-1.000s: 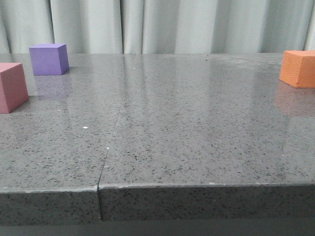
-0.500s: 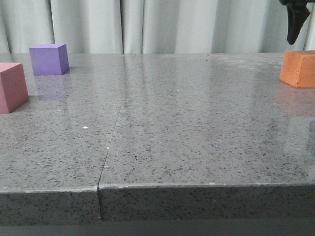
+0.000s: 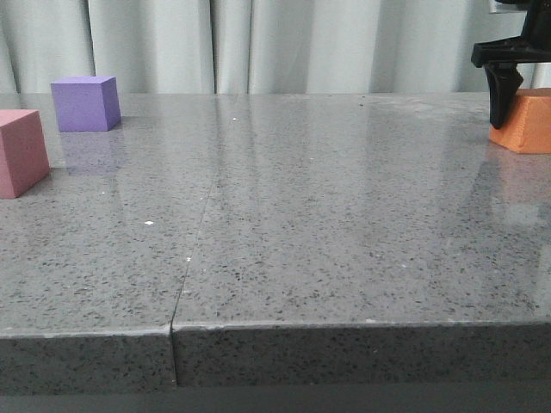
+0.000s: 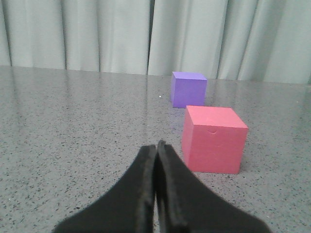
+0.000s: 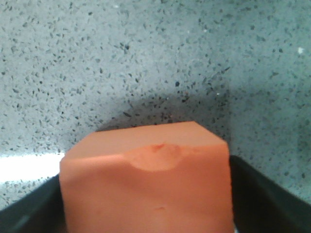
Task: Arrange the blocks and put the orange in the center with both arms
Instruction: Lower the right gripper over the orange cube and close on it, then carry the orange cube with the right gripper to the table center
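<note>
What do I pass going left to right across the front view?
Pink block → purple block → right gripper's finger → orange block, which that finger partly covers at the table's right edge.

Orange cube far right — pink, purple far left.

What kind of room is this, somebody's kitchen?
Probably a robot test bench, not a kitchen: a bare speckled stone table, a plain curtain backdrop, and only foam cubes, with the right end effector at the orange cube.
</note>
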You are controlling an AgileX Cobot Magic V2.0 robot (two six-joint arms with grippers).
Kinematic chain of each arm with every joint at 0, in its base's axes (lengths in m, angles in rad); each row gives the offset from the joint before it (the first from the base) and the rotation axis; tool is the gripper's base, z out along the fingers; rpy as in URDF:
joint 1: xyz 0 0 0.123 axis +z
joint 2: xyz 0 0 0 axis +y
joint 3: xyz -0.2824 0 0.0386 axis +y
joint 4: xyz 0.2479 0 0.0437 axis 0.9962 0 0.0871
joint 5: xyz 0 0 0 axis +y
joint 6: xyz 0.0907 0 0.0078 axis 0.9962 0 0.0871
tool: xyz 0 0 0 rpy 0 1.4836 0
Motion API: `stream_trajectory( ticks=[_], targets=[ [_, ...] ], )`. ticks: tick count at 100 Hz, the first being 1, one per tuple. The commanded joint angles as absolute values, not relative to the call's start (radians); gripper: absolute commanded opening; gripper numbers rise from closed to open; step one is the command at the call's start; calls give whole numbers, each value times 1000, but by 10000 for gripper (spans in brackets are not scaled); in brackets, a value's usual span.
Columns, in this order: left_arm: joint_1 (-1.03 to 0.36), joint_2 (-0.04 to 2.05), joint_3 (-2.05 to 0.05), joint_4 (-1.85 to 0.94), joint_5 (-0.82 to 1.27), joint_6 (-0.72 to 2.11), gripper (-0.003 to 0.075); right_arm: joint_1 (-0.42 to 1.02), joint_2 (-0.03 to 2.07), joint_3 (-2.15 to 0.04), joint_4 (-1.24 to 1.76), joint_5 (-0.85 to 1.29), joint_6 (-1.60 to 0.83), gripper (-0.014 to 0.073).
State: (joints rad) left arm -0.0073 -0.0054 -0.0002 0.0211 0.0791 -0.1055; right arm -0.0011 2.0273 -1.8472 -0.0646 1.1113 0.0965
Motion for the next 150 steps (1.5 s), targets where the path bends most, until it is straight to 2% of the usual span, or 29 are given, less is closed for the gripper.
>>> stream_trajectory(
  ticks=[1,13,25,52,69,107,132,150],
  targets=[
    [-7,-33,40,13,-6,-108,-20,-5,1970,-1882,-72,1091,85,462],
    [-7,-33,40,13,-6,-108,-20,-5,1970,-1882,-72,1080,85,321],
    [-7,-33,40,13,-6,-108,-20,-5,1970,-1882,-72,1074,85,268],
    [-7,-33,40,13,-6,-108,-20,1,1955,-1895,-35,1114,85,265],
    [-7,-33,40,13,-6,-108,-20,35,1947,-1972,-18,1209,103,265],
    [-7,-33,40,13,-6,-108,-20,199,1951,-2126,-18,1329,229,265],
    [-7,-33,40,13,-6,-108,-20,319,1988,-2126,-5,1323,326,265],
    [-7,-33,40,13,-6,-108,-20,392,2018,-2126,61,1242,389,265]
  ],
)
